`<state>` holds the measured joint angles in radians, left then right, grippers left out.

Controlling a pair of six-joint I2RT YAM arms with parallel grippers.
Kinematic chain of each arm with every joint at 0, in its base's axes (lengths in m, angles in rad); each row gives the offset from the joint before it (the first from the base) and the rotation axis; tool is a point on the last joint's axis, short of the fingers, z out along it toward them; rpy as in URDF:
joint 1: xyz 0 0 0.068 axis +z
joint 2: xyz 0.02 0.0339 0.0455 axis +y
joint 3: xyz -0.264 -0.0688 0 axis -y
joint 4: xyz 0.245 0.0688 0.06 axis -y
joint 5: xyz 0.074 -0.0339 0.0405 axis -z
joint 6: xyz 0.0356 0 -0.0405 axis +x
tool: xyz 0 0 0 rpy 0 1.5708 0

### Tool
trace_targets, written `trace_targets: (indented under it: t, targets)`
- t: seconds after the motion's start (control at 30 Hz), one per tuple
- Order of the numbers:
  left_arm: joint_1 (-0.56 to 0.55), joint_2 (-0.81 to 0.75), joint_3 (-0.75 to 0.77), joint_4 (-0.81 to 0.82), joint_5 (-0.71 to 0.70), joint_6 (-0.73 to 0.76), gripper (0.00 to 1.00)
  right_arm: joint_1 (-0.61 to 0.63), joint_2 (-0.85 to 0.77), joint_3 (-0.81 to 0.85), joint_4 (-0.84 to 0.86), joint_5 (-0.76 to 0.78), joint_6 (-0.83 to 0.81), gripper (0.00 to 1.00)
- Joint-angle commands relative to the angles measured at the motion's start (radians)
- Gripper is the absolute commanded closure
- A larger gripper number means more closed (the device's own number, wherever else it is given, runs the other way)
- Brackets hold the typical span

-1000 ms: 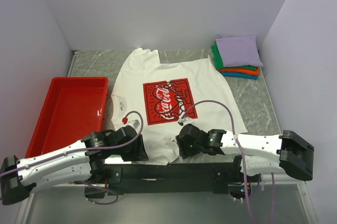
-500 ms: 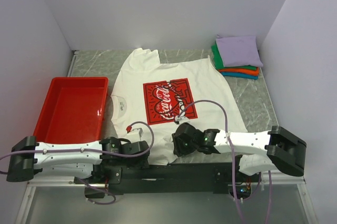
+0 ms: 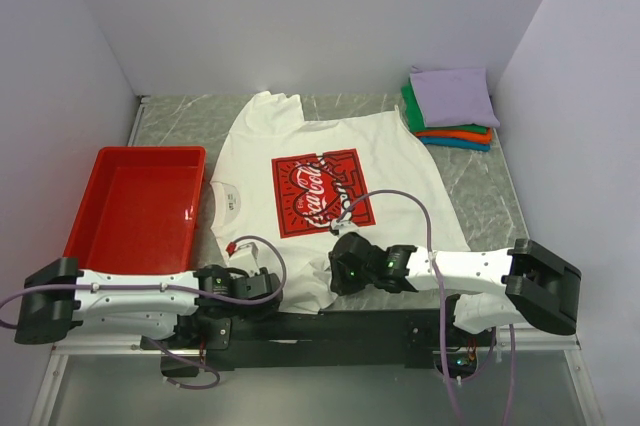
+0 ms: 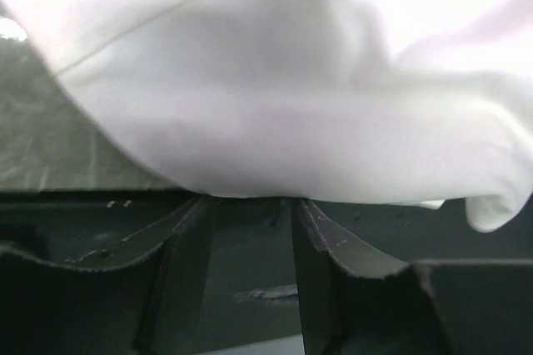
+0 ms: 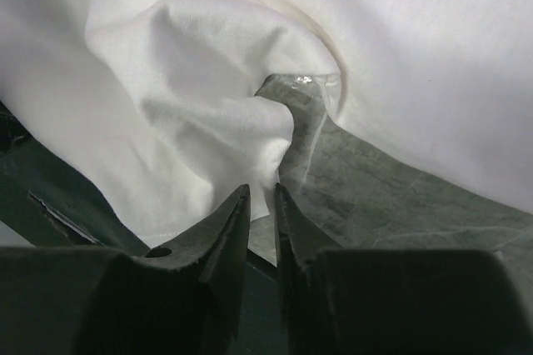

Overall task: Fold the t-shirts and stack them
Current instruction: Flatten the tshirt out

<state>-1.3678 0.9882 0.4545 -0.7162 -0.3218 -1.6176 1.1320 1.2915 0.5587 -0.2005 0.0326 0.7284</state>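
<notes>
While the left gripper holds its fingers apart with the near edge of the white t-shirt draped across their tips, the right gripper has its fingers almost together against a bunched fold. Whether they pinch cloth, I cannot tell. From both, the shirt spreads toward 12 o'clock, collar at 9 and hem at 3, so its long axis runs crosswise. The folded tees sit stacked at 2 o'clock.

A robotics lab cell: plain white walls box in a grey marbled table, with cabled robot arms bolted to a black rail.
</notes>
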Motion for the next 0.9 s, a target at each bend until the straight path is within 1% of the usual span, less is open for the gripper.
trace_targets:
  t: [0.0, 0.1, 0.2, 0.23, 0.37, 0.4, 0.47, 0.53, 0.57, 0.6, 0.63, 0.83, 0.87]
  targets:
    - [-0.005, 0.038, -0.022, 0.049, -0.043, -0.061, 0.52, -0.011, -0.008, 0.009, 0.03, 0.006, 0.009, 0.76]
    - [-0.005, 0.018, -0.03, 0.086, -0.065, -0.064, 0.52, -0.015, -0.017, 0.012, 0.024, 0.004, 0.009, 0.8]
    - [-0.005, 0.012, -0.019, 0.058, -0.091, -0.076, 0.54, -0.02, -0.032, 0.017, 0.013, 0.009, 0.009, 0.85]
    - [-0.005, 0.013, -0.013, 0.049, -0.109, -0.08, 0.56, -0.024, -0.04, 0.023, 0.007, 0.01, 0.008, 0.88]
    - [-0.007, -0.017, 0.013, 0.001, -0.166, -0.093, 0.63, -0.037, -0.066, 0.046, -0.028, 0.007, 0.002, 0.93]
    - [-0.007, -0.023, 0.021, -0.008, -0.18, -0.094, 0.67, -0.038, -0.072, 0.056, -0.036, 0.006, 0.0, 0.94]
    - [-0.005, -0.04, 0.03, -0.023, -0.204, -0.093, 0.71, -0.043, -0.089, 0.066, -0.062, 0.006, -0.004, 0.95]
    - [-0.007, -0.051, 0.035, -0.035, -0.217, -0.091, 0.8, -0.049, -0.104, 0.084, -0.08, 0.003, -0.007, 0.96]
    - [-0.005, -0.052, 0.036, -0.034, -0.217, -0.085, 0.84, -0.052, -0.109, 0.089, -0.098, 0.003, -0.007, 0.96]
    - [-0.005, -0.054, 0.042, -0.037, -0.218, -0.085, 0.95, -0.055, -0.116, 0.099, -0.106, 0.001, -0.01, 0.96]
    - [-0.007, -0.054, 0.044, -0.04, -0.217, -0.085, 0.99, -0.055, -0.121, 0.104, -0.114, -0.003, -0.012, 0.96]
    - [-0.007, -0.074, 0.096, -0.075, -0.183, -0.035, 1.0, -0.077, -0.142, 0.138, -0.181, -0.028, -0.021, 0.97]
    - [-0.007, -0.089, 0.116, -0.092, -0.177, -0.015, 1.0, -0.081, -0.146, 0.147, -0.203, -0.055, -0.023, 0.97]
